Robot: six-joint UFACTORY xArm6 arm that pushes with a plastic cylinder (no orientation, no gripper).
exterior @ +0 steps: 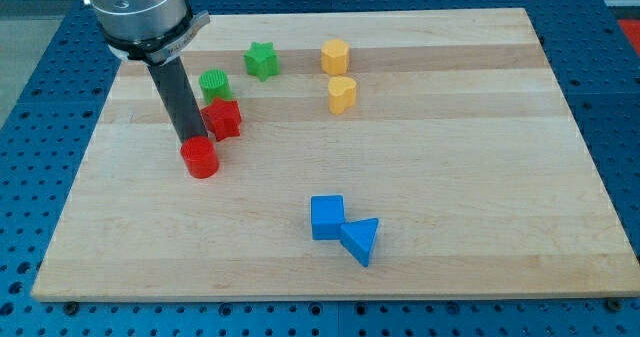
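Observation:
My dark rod comes down from the view's top left, and my tip (192, 137) rests at the top edge of a red cylinder (199, 158), touching or nearly touching it. Just to the right of the rod sits a red star-like block (223, 119), close against it. Above that, a green cylinder (213, 83) stands partly behind the red block. A green star (261, 60) lies further toward the view's top right of these.
A yellow hexagon-like block (334, 55) and a yellow heart-like block (342, 94) stand near the top middle. A blue cube (327, 217) touches a blue triangle (361, 240) at the lower middle. The wooden board (480, 157) lies on a blue perforated table.

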